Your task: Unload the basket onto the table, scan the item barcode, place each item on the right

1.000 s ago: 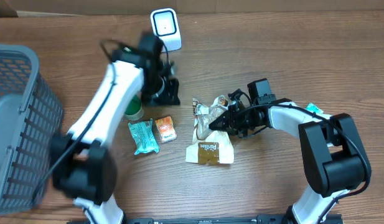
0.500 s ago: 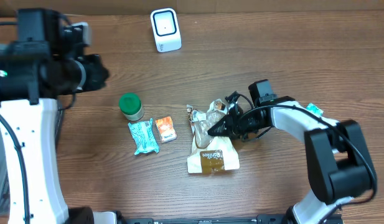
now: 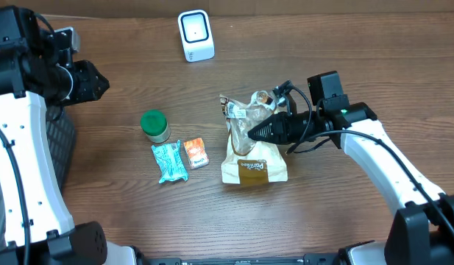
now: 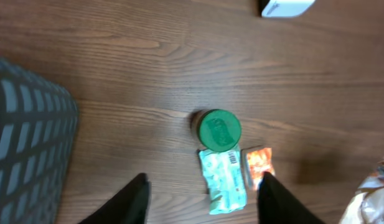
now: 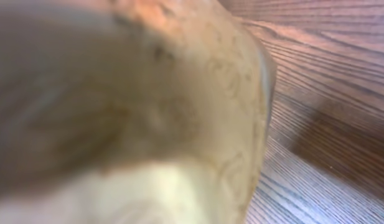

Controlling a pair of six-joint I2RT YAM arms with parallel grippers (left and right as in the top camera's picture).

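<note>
Right gripper (image 3: 250, 134): jaws clenched and pinching the snack bag (image 3: 256, 165), apparently at its crinkled clear upper part. The right wrist view is showing only blurred tan film, so the exact grip spot is unclear. The bag is hanging from the gripper above mid-table with its tan labelled end toward the near edge, well apart from the white scanner (image 3: 196, 34), which is standing by the far edge of the table (image 3: 359, 44). Left gripper (image 4: 204, 183): fingers spread, carrying nothing, hovering high over the table's left part. Below it a green-lidded jar (image 4: 220, 129) is standing, with a teal packet (image 4: 226, 180) and an orange packet (image 4: 259, 165) lying side by side just beside it. A grey basket (image 4: 27, 124) is sitting at the left edge.
</note>
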